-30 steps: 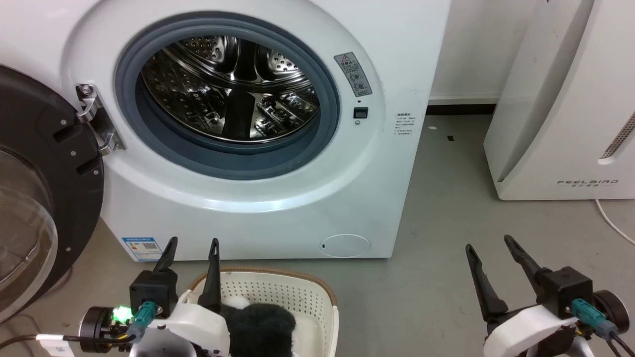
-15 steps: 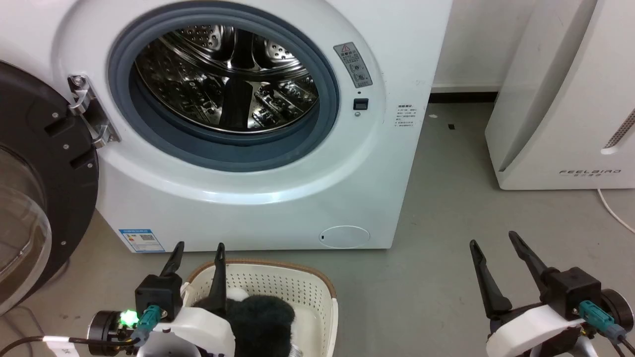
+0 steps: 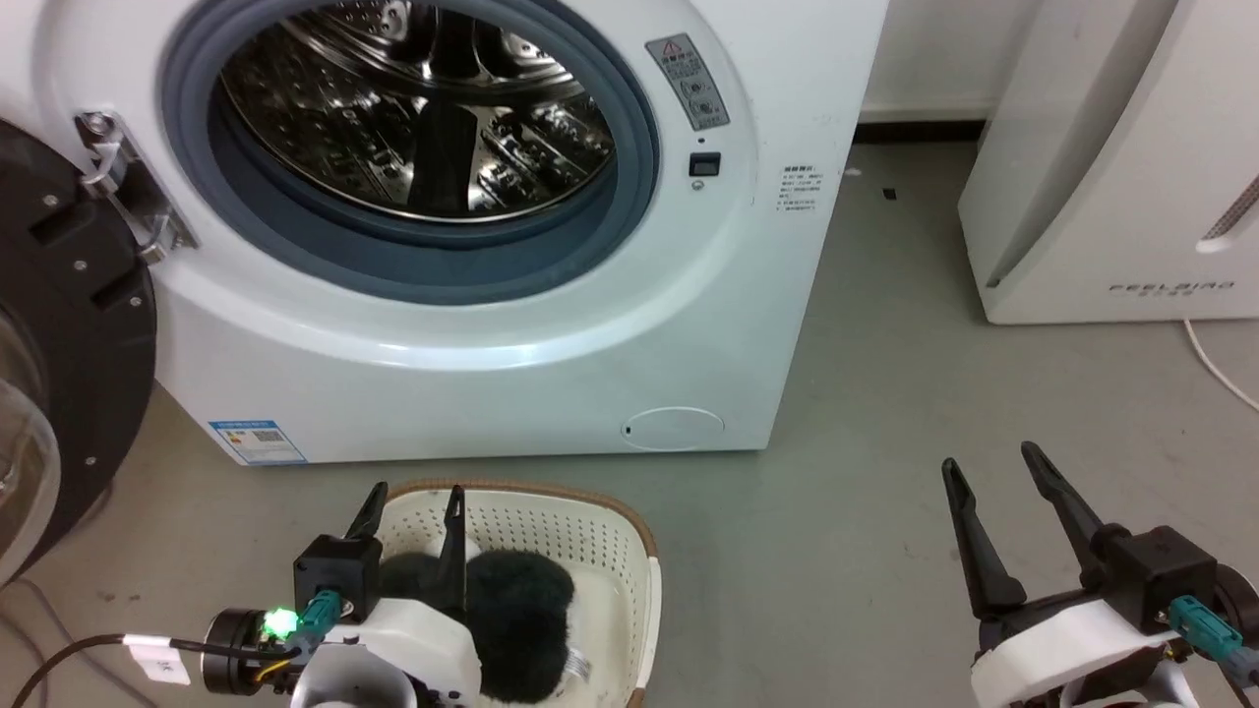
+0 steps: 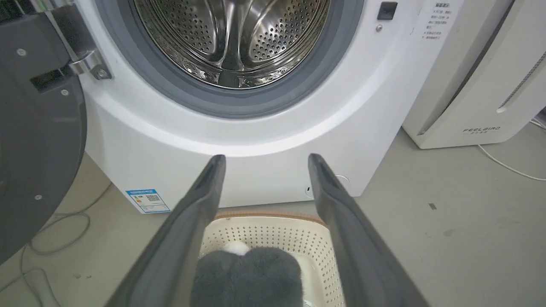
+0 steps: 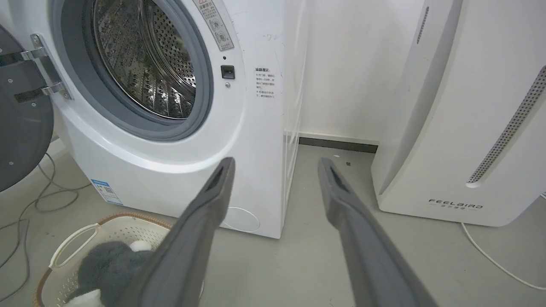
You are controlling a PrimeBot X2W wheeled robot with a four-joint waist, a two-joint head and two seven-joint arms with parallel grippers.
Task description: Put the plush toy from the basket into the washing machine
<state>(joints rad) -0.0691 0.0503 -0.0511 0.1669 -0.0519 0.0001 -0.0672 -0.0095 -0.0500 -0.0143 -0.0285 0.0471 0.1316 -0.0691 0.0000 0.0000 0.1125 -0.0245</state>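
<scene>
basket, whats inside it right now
The plush toy lies inside the basket, mostly black fur with some white. The open left gripper and its wrist cover part of the toy in the head view, and the toy hides the basket bottom beneath it.

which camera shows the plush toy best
The head view: the toy is seen from above, lying in the basket, with the left gripper covering part of it. The left wrist view cuts it off at the bottom edge; the right wrist view hides part behind the right gripper.
</scene>
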